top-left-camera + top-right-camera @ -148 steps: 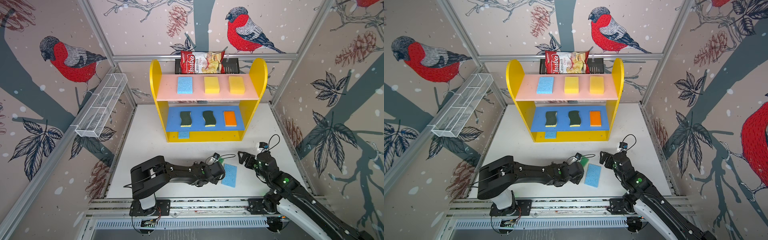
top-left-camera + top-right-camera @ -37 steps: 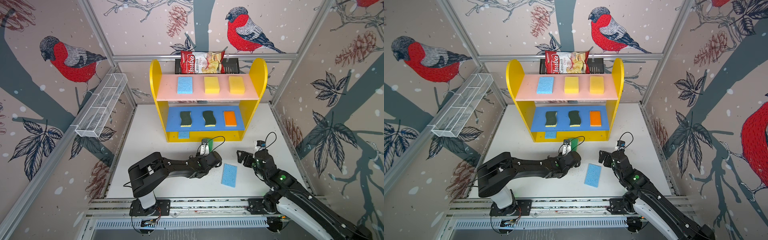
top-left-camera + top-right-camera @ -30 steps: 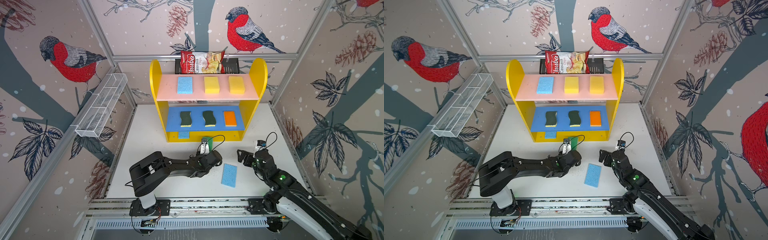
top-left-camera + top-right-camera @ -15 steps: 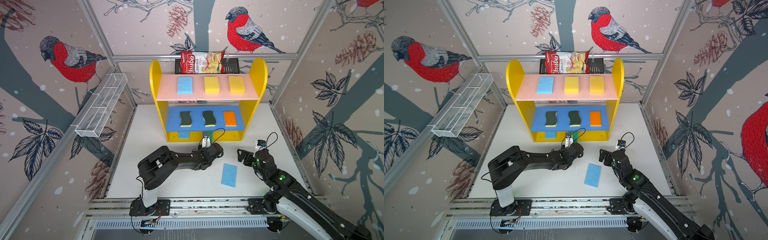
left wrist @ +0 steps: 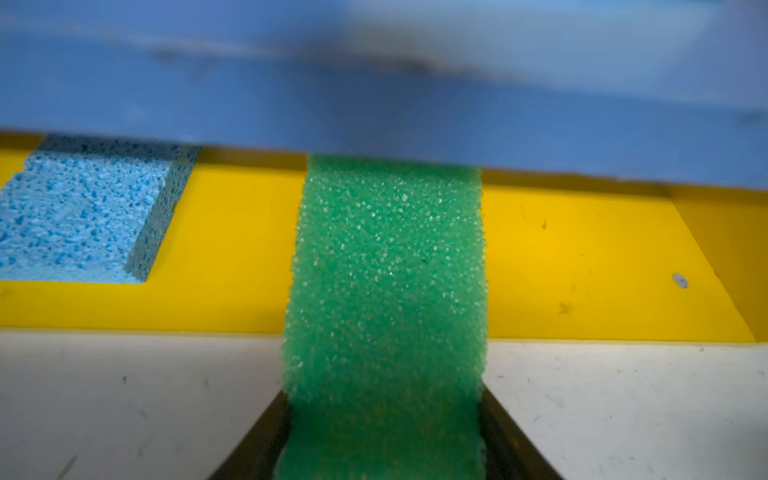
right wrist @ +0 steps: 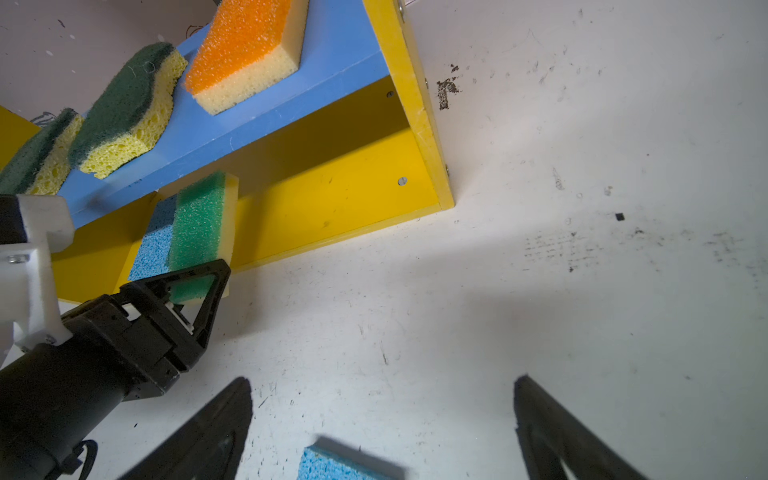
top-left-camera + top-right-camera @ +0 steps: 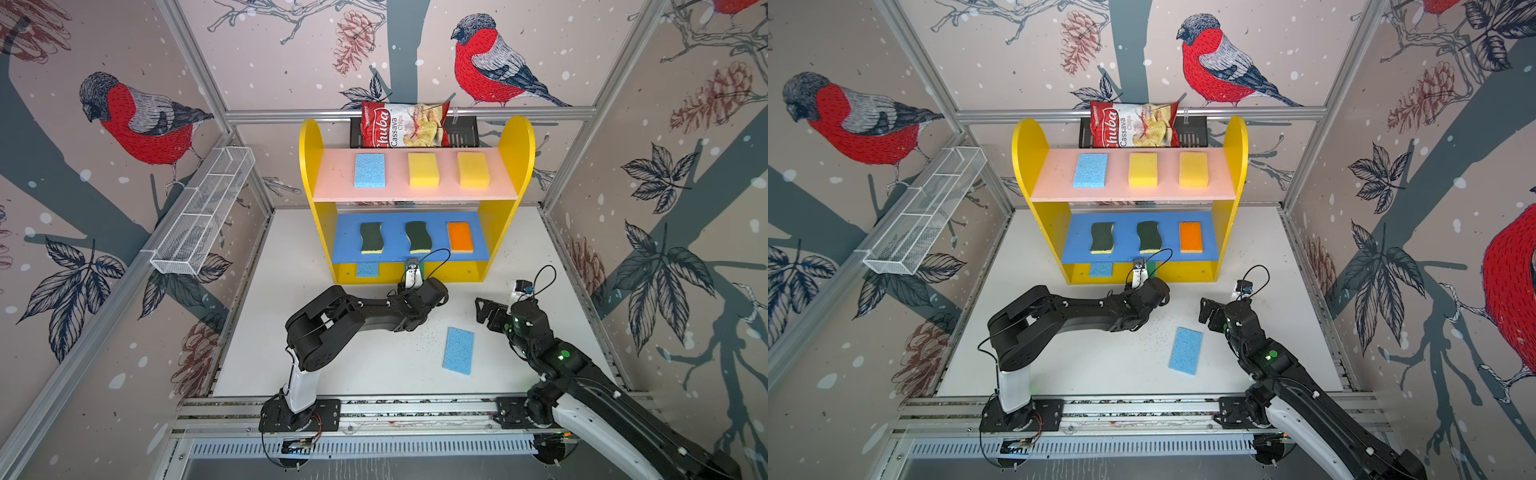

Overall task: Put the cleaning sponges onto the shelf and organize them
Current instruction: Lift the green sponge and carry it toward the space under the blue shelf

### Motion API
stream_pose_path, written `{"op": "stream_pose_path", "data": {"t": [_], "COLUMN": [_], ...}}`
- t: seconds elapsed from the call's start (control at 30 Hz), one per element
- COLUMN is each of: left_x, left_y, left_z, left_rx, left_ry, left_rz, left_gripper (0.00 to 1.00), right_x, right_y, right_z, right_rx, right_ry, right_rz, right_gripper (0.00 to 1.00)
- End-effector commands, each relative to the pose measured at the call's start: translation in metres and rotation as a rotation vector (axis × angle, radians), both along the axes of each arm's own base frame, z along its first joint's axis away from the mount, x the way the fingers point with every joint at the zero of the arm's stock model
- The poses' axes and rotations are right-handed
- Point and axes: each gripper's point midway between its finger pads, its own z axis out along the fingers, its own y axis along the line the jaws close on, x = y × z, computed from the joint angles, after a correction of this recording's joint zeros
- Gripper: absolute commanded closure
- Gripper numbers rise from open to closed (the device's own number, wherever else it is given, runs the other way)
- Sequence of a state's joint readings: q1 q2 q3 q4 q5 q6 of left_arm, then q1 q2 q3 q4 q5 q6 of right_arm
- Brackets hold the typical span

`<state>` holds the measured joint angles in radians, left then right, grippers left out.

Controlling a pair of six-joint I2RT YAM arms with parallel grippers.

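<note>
We hold the green sponge (image 5: 386, 270) endwise in the left gripper (image 5: 385, 415), the black fingers (image 5: 266, 444) pressed on its two long sides at the near end. From those fingers the sponge points straight to 12 o'clock, into the lowest bay of the shelf (image 7: 515, 166). Its long axis runs 12 to 6, square to the shelf front. Its far end sits under the front edge of the blue middle board (image 5: 374, 104) and over the yellow base (image 5: 582, 257). The near half overhangs the white table (image 7: 332, 374). We cannot tell whether its underside touches the base yet. At 9 o'clock of it, apart by a strip of bare yellow, lies the seated blue sponge (image 5: 75, 220); at 3 o'clock the base is bare. We judge the next move to be a straight push toward 12 and then a release, keeping clear of the board's edge above. The right gripper (image 6: 380, 386) hangs with its fingers spread wide and holding nothing. The loose blue sponge (image 7: 458, 350) lies flat on the table at about 7 o'clock of it in both top views, its long axis also near 12 to 6. That sponge is closer to the right arm, so we would leave it to that side.
</note>
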<state>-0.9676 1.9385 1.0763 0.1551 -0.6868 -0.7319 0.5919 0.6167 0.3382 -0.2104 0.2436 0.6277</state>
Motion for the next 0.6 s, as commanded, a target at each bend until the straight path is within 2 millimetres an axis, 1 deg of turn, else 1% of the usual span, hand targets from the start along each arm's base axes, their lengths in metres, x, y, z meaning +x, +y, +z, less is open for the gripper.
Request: {"op": "stream_pose_path", "data": {"t": [0.0, 0.33, 0.57], "left_x": [0.01, 0.016, 0.02], "left_y": [0.0, -0.003, -0.001], "left_z": [0.008, 0.008, 0.006], "left_rx": [-0.006, -0.014, -0.005], "left_ry": [-0.042, -0.092, -0.127], "left_rz": [0.015, 0.005, 0.021], "left_gripper": [0.4, 0.4, 0.4], "right_x": [0.003, 0.003, 0.004], "right_y": [0.003, 0.001, 0.001], "right_z": [0.005, -0.003, -0.003], "right_rx": [0.007, 0.001, -0.001], "right_ry": [-0.022, -0.006, -0.004], "right_rz": [0.011, 0.01, 0.008], "right_gripper": [0.02, 0.02, 0.02]}}
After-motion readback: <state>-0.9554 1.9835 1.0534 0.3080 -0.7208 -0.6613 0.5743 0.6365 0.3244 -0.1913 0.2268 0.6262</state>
